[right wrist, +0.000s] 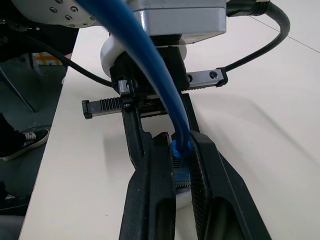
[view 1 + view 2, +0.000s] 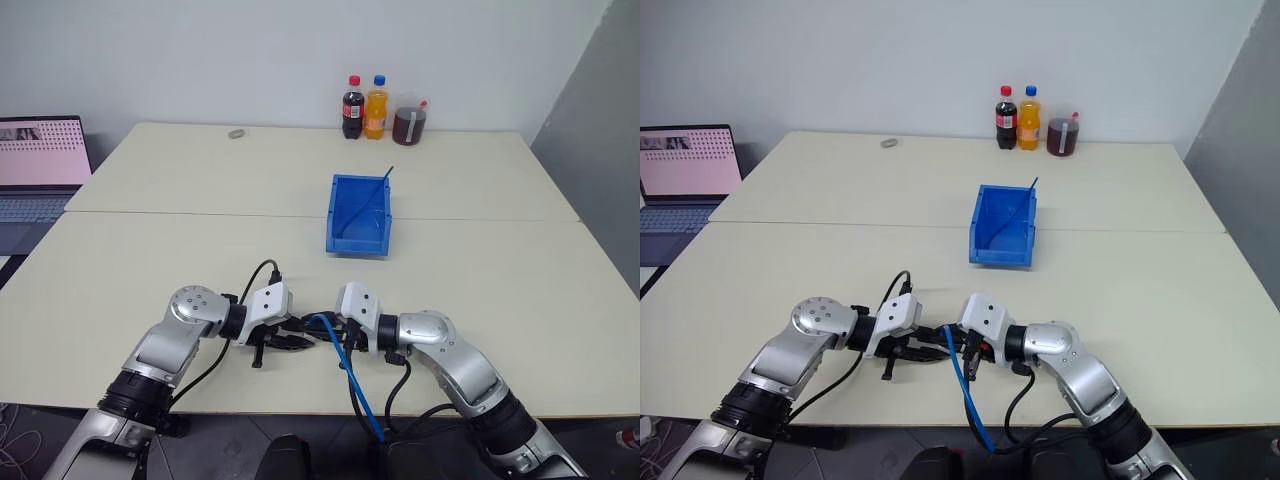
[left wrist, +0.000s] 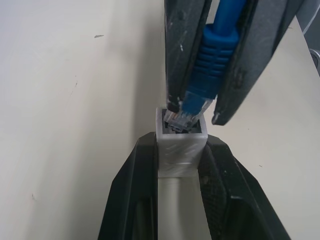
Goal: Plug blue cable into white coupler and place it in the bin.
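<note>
I am holding both arms low over the near edge of the surface [image 2: 480, 300], my two end effectors meeting nose to nose. My left end effector [image 2: 290, 343] is clenching the white coupler [image 3: 181, 145] between its fingers [image 3: 131, 200], the coupler's dark socket facing my right arm. My right end effector [image 2: 330, 327] is grasping the blue cable [image 2: 345, 365] by its ribbed blue boot, just behind the clear plug [image 3: 181, 116]. In the left wrist view the plug's tip is sitting at the mouth of the socket, tilted slightly and not fully in. The rest of the cable is trailing from my right end effector toward six o'clock, off the near edge of the surface.

The bin [image 2: 360, 214] is standing at twelve o'clock from my end effectors, well apart from them, near the middle of the surface. Past it, also at twelve o'clock, two drink bottles [image 2: 378, 108] and a jug of dark drink are lined up by the far edge. A laptop [image 2: 38, 160] is sitting open at ten o'clock.
</note>
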You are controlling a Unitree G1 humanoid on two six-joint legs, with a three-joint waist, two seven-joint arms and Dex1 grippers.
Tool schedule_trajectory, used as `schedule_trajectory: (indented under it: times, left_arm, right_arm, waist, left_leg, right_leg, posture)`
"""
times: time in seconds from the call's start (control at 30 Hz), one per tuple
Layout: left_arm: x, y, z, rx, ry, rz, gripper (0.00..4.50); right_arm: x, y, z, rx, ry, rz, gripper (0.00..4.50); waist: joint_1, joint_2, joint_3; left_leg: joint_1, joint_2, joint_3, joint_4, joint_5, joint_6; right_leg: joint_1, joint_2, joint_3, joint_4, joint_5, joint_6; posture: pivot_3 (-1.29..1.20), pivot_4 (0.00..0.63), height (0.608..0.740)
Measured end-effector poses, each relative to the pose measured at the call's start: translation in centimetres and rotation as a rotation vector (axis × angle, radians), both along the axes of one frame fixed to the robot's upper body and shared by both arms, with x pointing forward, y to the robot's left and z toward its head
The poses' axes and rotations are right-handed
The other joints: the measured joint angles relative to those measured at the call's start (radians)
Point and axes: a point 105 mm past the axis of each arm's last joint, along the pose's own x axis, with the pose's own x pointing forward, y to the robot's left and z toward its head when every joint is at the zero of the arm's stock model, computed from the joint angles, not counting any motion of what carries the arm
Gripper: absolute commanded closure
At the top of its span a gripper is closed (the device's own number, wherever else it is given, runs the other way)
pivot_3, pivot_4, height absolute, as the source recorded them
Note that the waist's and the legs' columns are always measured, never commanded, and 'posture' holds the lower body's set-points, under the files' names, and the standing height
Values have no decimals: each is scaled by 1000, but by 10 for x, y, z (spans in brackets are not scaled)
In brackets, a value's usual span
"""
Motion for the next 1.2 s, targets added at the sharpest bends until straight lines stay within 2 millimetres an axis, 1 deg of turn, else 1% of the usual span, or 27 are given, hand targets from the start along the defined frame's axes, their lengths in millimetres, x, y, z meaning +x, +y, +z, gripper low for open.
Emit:
schedule_trajectory:
  times: [0.2, 0.27, 0.47, 0.7, 0.8, 1.07, 1.2]
  left_arm:
    - [-1, 1, 0, 5, -7, -20, 3723]
    - [-2, 1, 1, 8, -18, -29, 3723]
    - [-3, 0, 1, 10, -31, -49, 3723]
    - [-4, 0, 1, 6, -39, -58, 3723]
    - [-5, -1, 1, 3, -43, -61, 3723]
    - [-9, -2, 2, -18, -40, -78, 3723]
    - [-9, -3, 3, -24, -49, -83, 3723]
  right_arm:
    - [8, 9, 5, -23, 63, 112, 4386]
    - [11, 9, 4, -41, 80, 142, 4386]
    - [12, 9, 2, -36, 123, 173, 4386]
    - [10, 3, 0, 21, 166, 144, 4386]
    - [8, -2, 1, 69, 204, 102, 4386]
    - [2, -13, 12, 126, 271, 37, 4387]
    - [-7, -13, 20, 143, 288, 41, 4387]
  waist:
    - [-1, 0, 0]
    - [-1, 0, 0]
    - [0, 0, 0]
    - [1, 0, 0]
    - [2, 1, 1]
    - [0, 1, 8]
    - [-2, 0, 12]
  left_leg:
    - [0, 0, 0, -1, 0, 0]
    - [0, 0, -1, -1, 0, 0]
    - [-1, 0, -1, -2, -1, 0]
    - [-1, -1, 0, -1, -2, 1]
    - [-3, -1, -1, -1, -2, 1]
    - [-5, 0, -3, -1, -2, 0]
    - [-6, 1, -4, -1, -2, 0]
  right_leg:
    - [0, 0, -1, 0, 0, 0]
    - [0, 0, -1, 0, 0, 0]
    - [0, 0, -1, 0, -1, 3]
    - [0, -1, -1, 0, -2, 5]
    - [-1, -2, -1, 0, -2, 5]
    - [-2, -1, 0, 0, -3, 5]
    - [-3, 0, -1, 0, -3, 5]
  posture:
    - [0, 150, 740]
    - [0, 150, 740]
    - [0, 150, 740]
    - [0, 150, 740]
    - [0, 150, 740]
    - [0, 150, 740]
    - [0, 150, 740]
